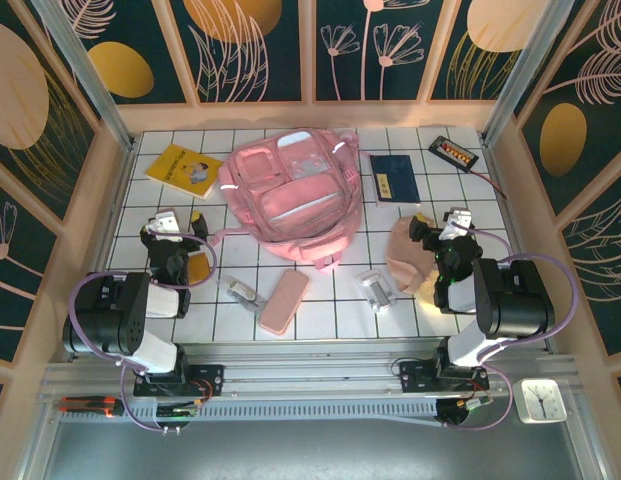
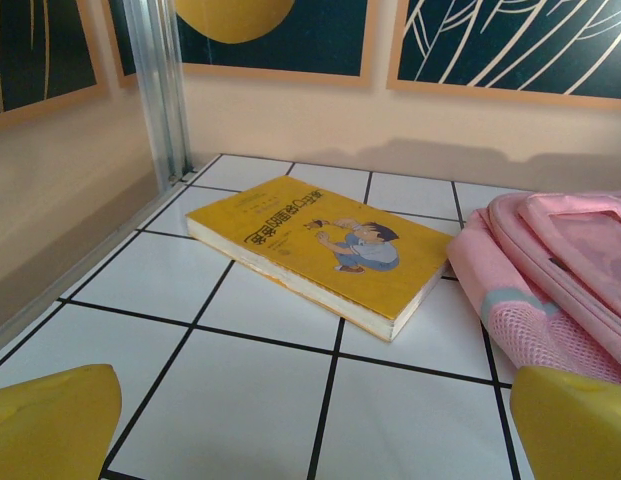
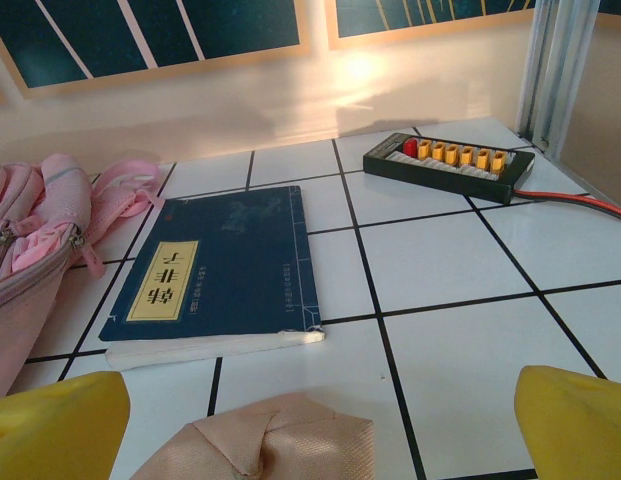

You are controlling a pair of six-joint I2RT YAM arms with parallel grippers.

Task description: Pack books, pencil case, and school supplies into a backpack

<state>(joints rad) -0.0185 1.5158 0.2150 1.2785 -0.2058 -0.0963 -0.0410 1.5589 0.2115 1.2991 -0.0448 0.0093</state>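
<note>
Backpack (image 1: 290, 195) is lying flat at the far middle of the tiled table (image 1: 340, 312). The yellow book (image 2: 320, 245) is lying on the tiles to its left and the navy book (image 3: 215, 265) to its right. The pencil case (image 1: 283, 302) is lying nearer, with a silver clip (image 1: 238, 292) on its left and another clip (image 1: 376, 290) on its right. The left gripper (image 1: 182, 220) is facing the yellow book, fingers (image 2: 50, 420) spread wide and holding nothing. The right gripper (image 1: 440, 222) is likewise gaping empty over a beige pouch (image 3: 270, 440).
</note>
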